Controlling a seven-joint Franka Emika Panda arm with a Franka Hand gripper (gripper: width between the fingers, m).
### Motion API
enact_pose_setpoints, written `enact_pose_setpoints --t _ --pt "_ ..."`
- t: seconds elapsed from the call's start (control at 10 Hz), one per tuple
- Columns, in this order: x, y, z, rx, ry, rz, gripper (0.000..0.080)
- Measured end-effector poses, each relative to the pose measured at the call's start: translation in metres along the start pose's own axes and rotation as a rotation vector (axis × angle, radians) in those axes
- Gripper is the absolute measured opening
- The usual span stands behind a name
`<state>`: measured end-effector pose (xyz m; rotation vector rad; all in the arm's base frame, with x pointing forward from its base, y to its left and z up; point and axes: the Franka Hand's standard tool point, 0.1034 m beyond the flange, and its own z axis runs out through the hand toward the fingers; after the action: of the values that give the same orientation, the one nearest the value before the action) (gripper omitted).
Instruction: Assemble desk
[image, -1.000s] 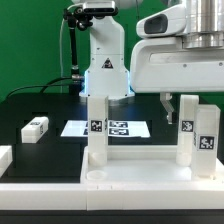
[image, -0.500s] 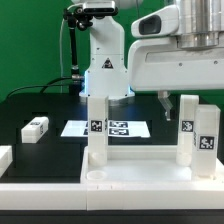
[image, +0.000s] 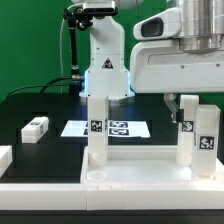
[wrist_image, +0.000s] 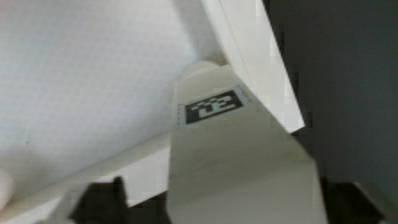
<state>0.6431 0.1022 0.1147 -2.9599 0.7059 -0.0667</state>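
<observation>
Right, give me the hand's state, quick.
Hand: fingers on either side of the upright desk leg; whether clamped on it or only straddling it cannot be told.

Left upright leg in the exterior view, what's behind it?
The marker board lies behind that leg, one strip of it covered; farther back stands the robot's base.

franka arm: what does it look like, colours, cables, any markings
The arm has glossy white, rounded shells. A black cable runs down beside its base. Its fingers are dark. A warning-triangle label marks the white shell near the base.
</observation>
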Motion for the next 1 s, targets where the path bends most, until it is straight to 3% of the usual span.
enact_pose_setpoints --t 0.1,0.2,0.5,0.7,1.0 --pt "0.0002 0.0000 -0.0001 0.000 0.001 0.006 0.0410" --pt "0.0001 0.0001 0.0001 0.000 0.000 0.054 0.0286" --pt "0.0001 0.0008 0.0005 -0.001 0.000 0.240 0.0287" --pt "-0.0002 0.0018 0.0015 -0.003 0.001 0.526 0.0287" --pt "-0.0041 0.0033 0.0026 0.049 0.002 1.037 0.0287"
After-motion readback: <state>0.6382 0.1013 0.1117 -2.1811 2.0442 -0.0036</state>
